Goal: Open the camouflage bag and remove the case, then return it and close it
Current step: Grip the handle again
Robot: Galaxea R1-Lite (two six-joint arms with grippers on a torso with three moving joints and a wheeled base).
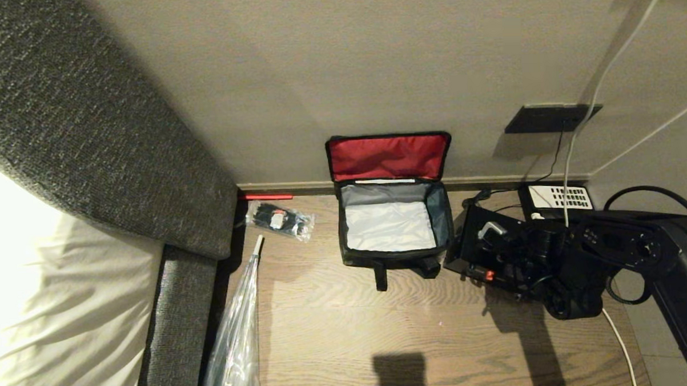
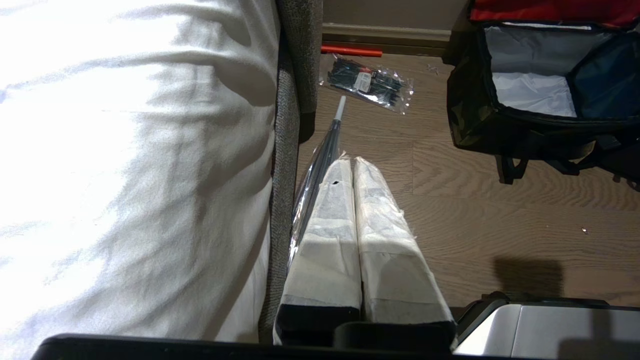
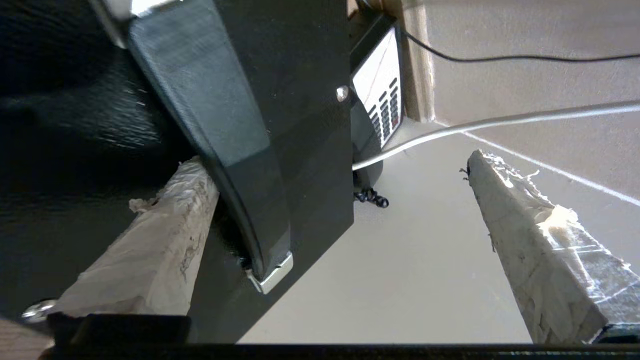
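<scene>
Wood flooring (image 1: 382, 329) runs up to a beige wall, with a grey padded bed edge (image 1: 90, 144) on the left. Against the wall stands the camouflage bag (image 1: 394, 254), its red-lined lid (image 1: 388, 156) leaning back on the wall so the mouth stays open; the pale grey inside looks empty. Just right of it the black case (image 1: 482, 242) sits tilted on the floor, a metal clasp and small red mark showing, near the desk phone (image 1: 555, 200).

At the case is the right gripper (image 3: 340, 210), jaws spread wide: one wrapped finger (image 3: 150, 240) lies by the case's strap, the other stands clear, so nothing is clamped. That suits having the case out and ready to be taken up for its return.

By the bed on the near left, the left gripper (image 2: 352, 170) has its padded fingers pressed together and holds nothing.
</scene>
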